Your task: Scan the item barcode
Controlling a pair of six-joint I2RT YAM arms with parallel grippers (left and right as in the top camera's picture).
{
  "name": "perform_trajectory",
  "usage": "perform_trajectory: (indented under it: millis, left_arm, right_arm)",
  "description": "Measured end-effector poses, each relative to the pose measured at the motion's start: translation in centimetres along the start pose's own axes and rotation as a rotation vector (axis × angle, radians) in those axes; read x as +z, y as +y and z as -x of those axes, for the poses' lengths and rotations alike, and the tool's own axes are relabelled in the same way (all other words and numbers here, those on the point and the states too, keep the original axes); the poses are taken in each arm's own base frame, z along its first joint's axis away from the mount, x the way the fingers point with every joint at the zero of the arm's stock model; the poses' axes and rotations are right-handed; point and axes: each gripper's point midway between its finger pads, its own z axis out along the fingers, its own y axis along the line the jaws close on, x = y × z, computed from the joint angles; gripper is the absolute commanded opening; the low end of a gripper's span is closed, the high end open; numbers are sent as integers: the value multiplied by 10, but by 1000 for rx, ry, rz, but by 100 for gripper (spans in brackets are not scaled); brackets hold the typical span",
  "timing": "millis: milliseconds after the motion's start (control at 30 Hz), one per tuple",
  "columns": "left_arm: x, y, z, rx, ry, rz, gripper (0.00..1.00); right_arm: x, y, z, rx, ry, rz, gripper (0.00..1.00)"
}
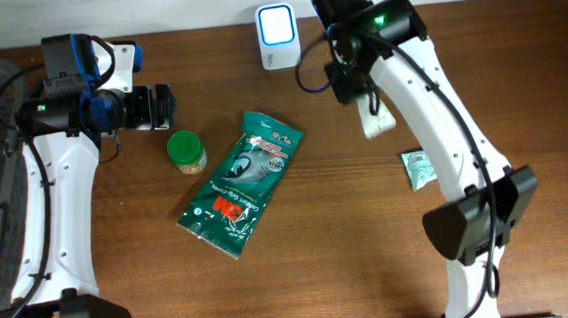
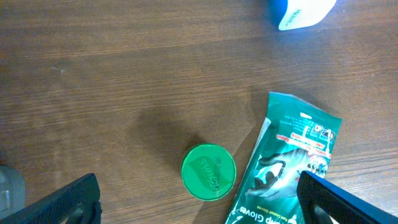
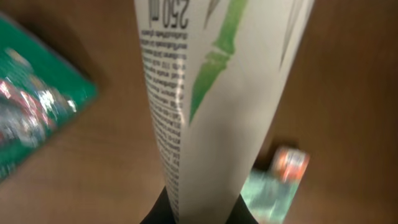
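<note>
Your right tool (image 1: 364, 95) was clamped shut on the white tube (image 3: 217, 93). The tube had green bamboo drawn on it and small black writing down one side. In the overhead view it sat in the upper right part of the frame, sticking out from under the arm. It was a little below and to the right of the scanner (image 1: 277, 24). The scanner was a small white box with a bright blue face, at the top middle of the frame, and the tube was not touching it.

In the right wrist view the tube filled the middle of the frame, with the brown tabletop (image 1: 351, 255) blurry behind it. I could not tell where the barcode was.

A small packet (image 1: 420, 168), green and white, lay flat right of the middle, below the tube. A long green packet (image 1: 244, 182) lay slanted in the middle of the frame. Just to its left stood a jar (image 1: 186, 152) with a green lid.

Your left tool (image 1: 167, 106) was at the upper left, its fingers wide apart, with nothing between them. The jar was just below it.
</note>
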Motion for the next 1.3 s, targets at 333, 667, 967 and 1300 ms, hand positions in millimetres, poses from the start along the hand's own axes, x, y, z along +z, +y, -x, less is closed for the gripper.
perform_trajectory:
  millis: [333,667,967,1300]
  left_arm:
    - [0,0,0,0,0,0,99]
    - [0,0,0,0,0,0,99]
    - [0,0,0,0,0,0,99]
    - [0,0,0,0,0,0,99]
  right_arm:
    - [152,-54,-120,187,459,-84,52]
    - [80,-14,-7,323,125,477,98]
    - [148,167,-2,500,51,832,83]
    - [168,204,13,566,-43,801,4]
